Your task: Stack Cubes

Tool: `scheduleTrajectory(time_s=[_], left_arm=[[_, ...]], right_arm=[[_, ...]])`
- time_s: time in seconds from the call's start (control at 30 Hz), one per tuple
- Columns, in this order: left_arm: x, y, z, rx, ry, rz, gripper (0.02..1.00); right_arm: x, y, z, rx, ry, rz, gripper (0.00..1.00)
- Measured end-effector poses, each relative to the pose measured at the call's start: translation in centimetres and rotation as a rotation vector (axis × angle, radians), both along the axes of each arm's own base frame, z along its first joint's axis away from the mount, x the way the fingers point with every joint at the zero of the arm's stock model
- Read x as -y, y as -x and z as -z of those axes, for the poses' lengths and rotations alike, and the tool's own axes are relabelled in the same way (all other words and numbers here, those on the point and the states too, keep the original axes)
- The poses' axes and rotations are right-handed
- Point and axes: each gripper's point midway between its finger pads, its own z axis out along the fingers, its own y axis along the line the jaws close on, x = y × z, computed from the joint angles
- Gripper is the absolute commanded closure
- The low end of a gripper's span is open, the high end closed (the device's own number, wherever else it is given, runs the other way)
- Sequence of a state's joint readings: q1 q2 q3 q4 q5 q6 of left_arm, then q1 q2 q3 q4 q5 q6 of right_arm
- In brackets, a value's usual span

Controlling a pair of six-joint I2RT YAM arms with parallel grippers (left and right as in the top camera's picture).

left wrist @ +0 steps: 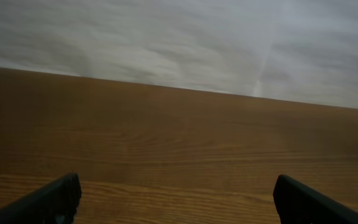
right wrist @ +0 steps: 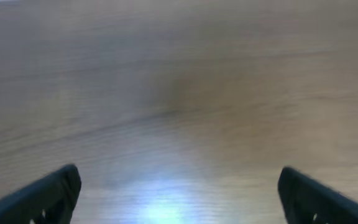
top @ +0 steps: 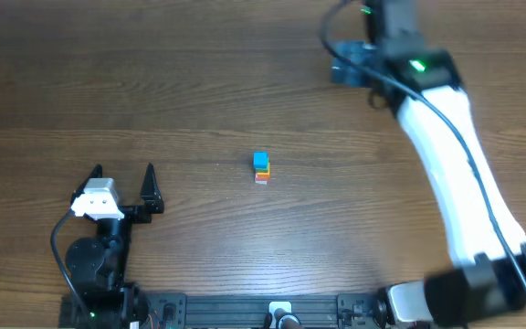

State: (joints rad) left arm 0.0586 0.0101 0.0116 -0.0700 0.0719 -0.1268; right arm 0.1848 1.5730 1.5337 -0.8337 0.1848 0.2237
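Stack of three cubes, blue cube topmost.

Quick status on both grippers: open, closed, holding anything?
Left gripper: open, holding nothing.
Right gripper: open, holding nothing.

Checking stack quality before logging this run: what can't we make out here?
- Stack of cubes, top view: too small to count the cubes under the blue cube or judge alignment.
- Right arm's fingers, right wrist view: cut off by the bottom edge; in the top view, the arm's own wrist hides them.
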Motion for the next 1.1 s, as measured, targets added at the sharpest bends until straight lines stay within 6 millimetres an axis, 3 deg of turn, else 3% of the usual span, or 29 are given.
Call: scheduleTrajectory(time_s=[0.17, 0.2, 0.3, 0.37, 0.43, 0.77, 1.1], left_arm=[[0.0, 0.0, 0.0, 0.000, 0.000, 0.000, 0.018], [0.0, 0.0, 0.0, 0.000, 0.000, 0.000, 0.018], [0.0, 0.0, 0.0, 0.000, 0.000, 0.000, 0.018], [0.0, 0.0, 0.0, 0.000, 0.000, 0.000, 0.018], [0.0, 0.0, 0.0, 0.001, 0.000, 0.000, 0.020], [0.0, 0.0, 0.0, 0.001, 0.000, 0.000, 0.018], [0.0, 0.0, 0.0, 0.002, 0.000, 0.000, 0.018]], right_arm=[[4.2, 4.2, -0.2, 0.106, 0.011, 0.067, 0.007], [5.3, 6.1, 0.1, 0.136, 0.022, 0.083, 0.009], [5.9, 7.8, -0.5, 0.253, 0.033, 0.078, 0.007], [6.0, 9.8, -0.4, 0.351, 0.036, 0.062, 0.009], [5.8, 10.4, -0.8, 0.451, 0.034, 0.044, 0.009], [4.5, 14.2, 3.9, 0.610, 0.076, -0.087, 0.007], [4.9, 17.1, 4.1, 0.785, 0.097, -0.120, 0.009]])
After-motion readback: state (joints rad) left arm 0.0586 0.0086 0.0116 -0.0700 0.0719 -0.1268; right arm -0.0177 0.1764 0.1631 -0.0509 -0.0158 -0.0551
